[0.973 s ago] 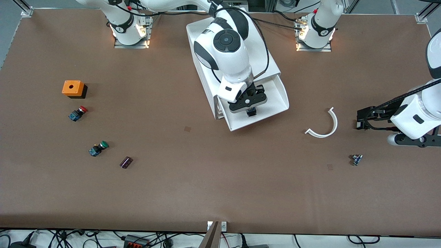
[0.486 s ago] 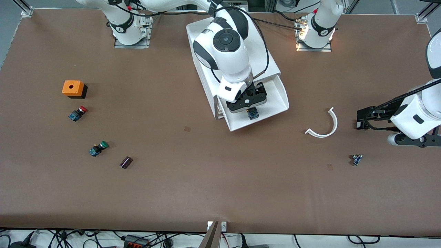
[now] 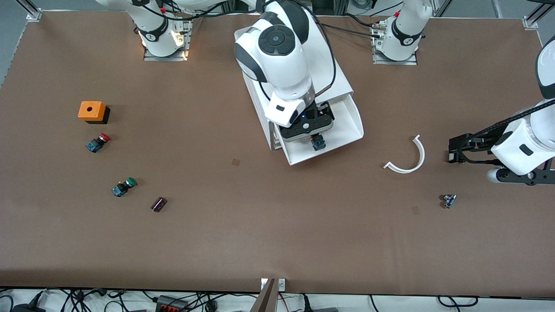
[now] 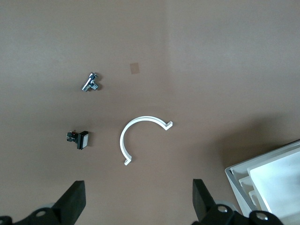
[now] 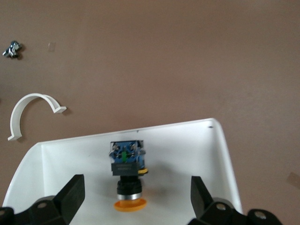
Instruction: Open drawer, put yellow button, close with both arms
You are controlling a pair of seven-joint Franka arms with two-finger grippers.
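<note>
The uppermost drawer [image 3: 344, 130] of the white cabinet [image 3: 331, 73] is pulled open. The yellow button [image 3: 318, 142] lies on its side inside the drawer, free of any gripper; it also shows in the right wrist view [image 5: 125, 173], with its yellow-orange cap and its black and blue body. My right gripper [image 3: 308, 130] is open and empty above the drawer, its fingers [image 5: 70, 194] wide on either side of the button. My left gripper [image 3: 455, 152] is open and empty, waiting over the table at the left arm's end.
A white curved clip [image 3: 409, 157] lies between the cabinet and the left gripper. A small metal part [image 3: 448, 200] lies nearer the camera. At the right arm's end are an orange box [image 3: 92, 111], a red-capped button [image 3: 98, 142], a green-capped button [image 3: 123, 186] and a dark block [image 3: 158, 204].
My right gripper has let the yellow button go into the drawer and has risen and drawn back toward the cabinet. The left arm has not moved.
</note>
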